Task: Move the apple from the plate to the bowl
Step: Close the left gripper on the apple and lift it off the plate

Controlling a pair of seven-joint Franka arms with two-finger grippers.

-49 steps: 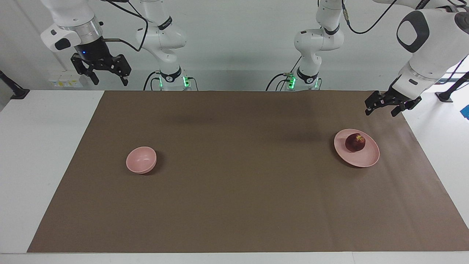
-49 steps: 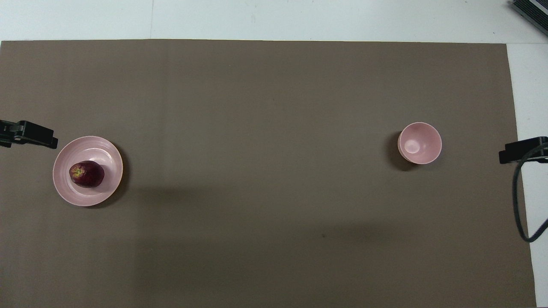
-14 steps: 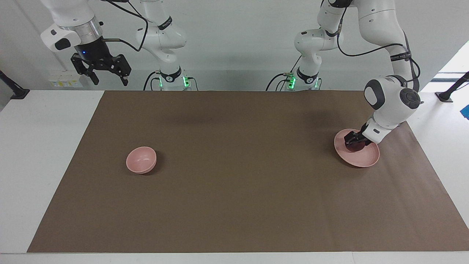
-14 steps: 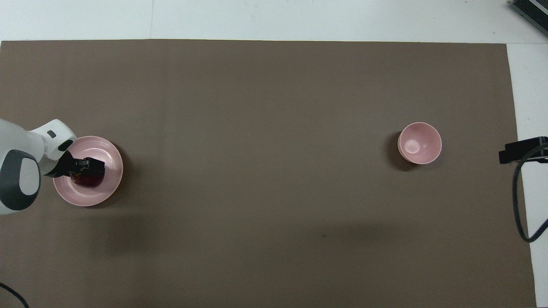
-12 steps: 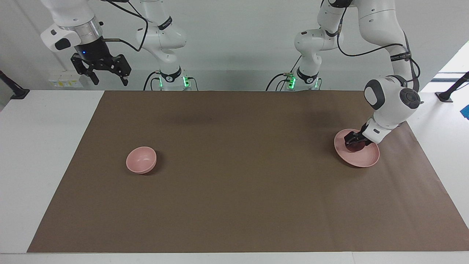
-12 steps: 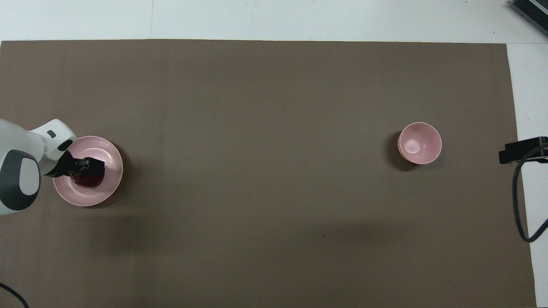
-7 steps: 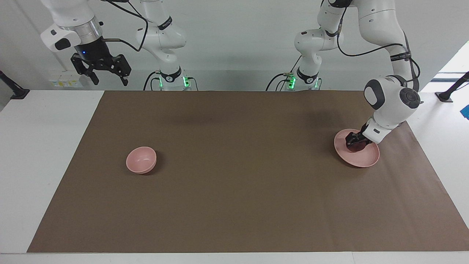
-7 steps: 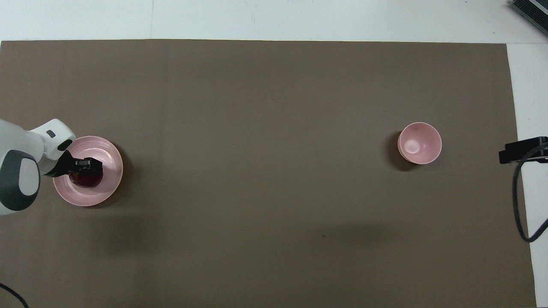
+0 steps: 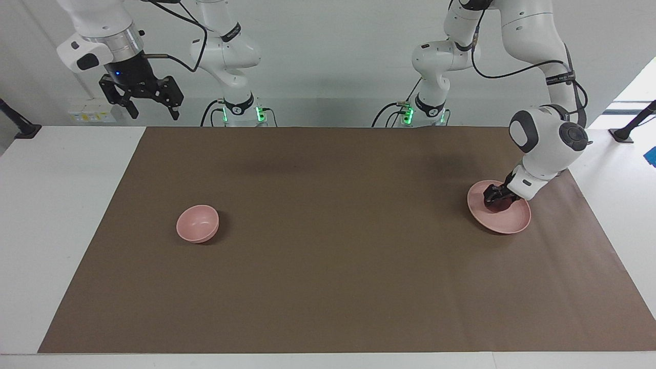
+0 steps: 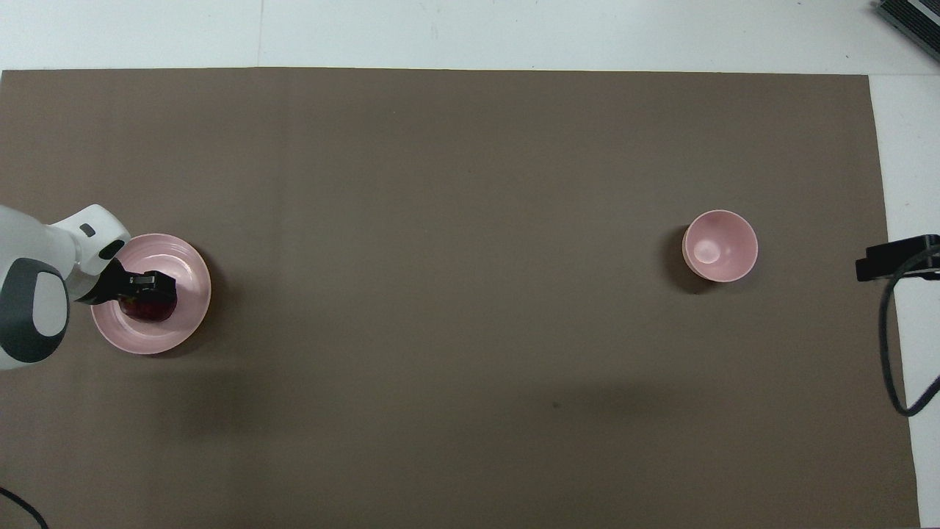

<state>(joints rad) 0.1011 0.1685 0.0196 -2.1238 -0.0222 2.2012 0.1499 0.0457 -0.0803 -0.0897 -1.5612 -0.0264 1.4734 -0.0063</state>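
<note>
The dark red apple (image 9: pixel 497 205) (image 10: pixel 149 308) lies on the flat pale pink plate (image 9: pixel 507 221) (image 10: pixel 172 330) at the left arm's end of the brown mat. My left gripper (image 9: pixel 495 201) (image 10: pixel 147 290) is down on the plate, shut on the apple, and covers most of it. The small deep pink bowl (image 9: pixel 197 223) (image 10: pixel 720 245) stands empty toward the right arm's end. My right gripper (image 9: pixel 149 105) waits open, high above the middle of the mat's edge at the right arm's end; only its tip (image 10: pixel 892 257) shows in the overhead view.
A brown mat (image 9: pixel 328 266) covers most of the white table (image 9: pixel 56 215). A black cable (image 10: pixel 890 345) loops beside the mat at the right arm's end. A dark box corner (image 10: pixel 910 18) sits at the table's farthest corner.
The left gripper's fingers have closed onto the apple on the plate over the last second. The right arm has not moved.
</note>
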